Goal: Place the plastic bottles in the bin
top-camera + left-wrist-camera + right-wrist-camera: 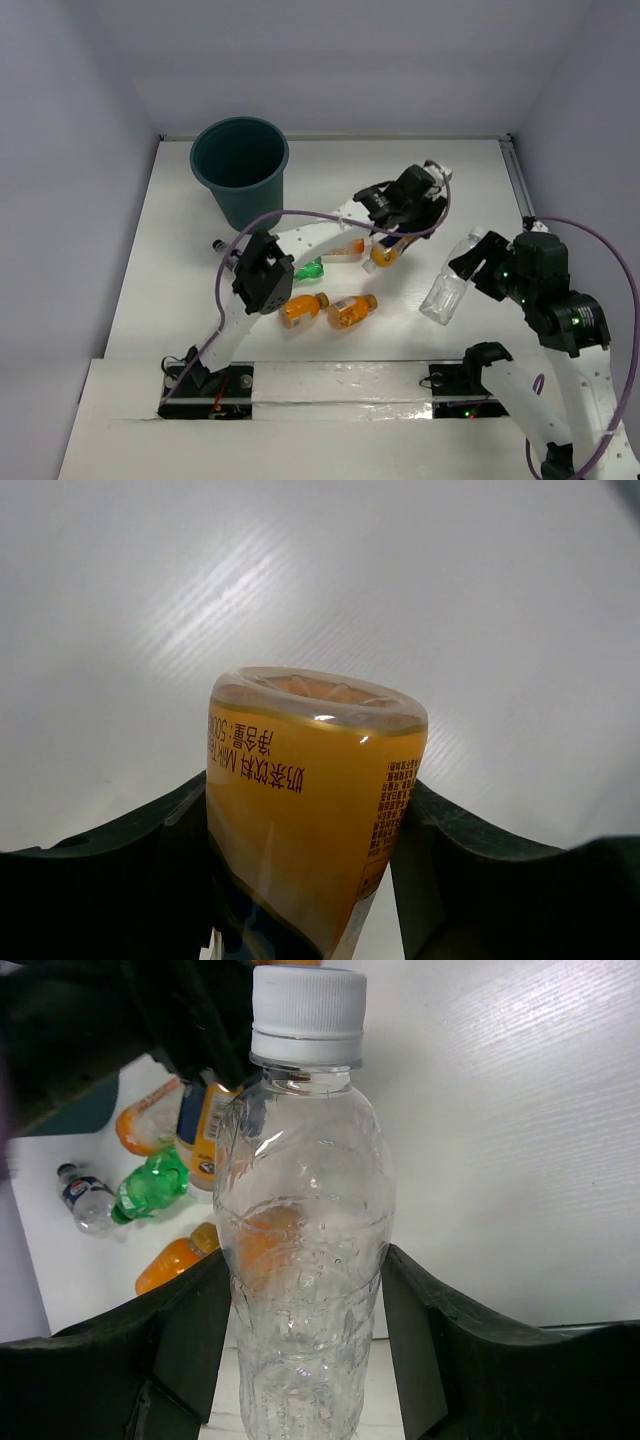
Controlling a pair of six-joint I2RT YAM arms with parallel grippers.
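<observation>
Height over the bin (pixel 246 203) rim seemed key: left gripper (pixel 306 825) clamped an orange bottle (pixel 300 760), right gripper (pixel 306 1305) a clear bottle (pixel 305 1170).

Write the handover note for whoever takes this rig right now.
Grippers: left gripper shut on an orange plastic bottle with a blue label; right gripper shut on a clear plastic bottle with a white cap.
On the table: another orange bottle beside the left one, two orange bottles nearer the bases, a green plastic bottle, and a small clear blue-labelled bottle near the dark teal round plastic bin.
Done: no bottle shows in the bin.
Left: all seven, the held two first.
</observation>
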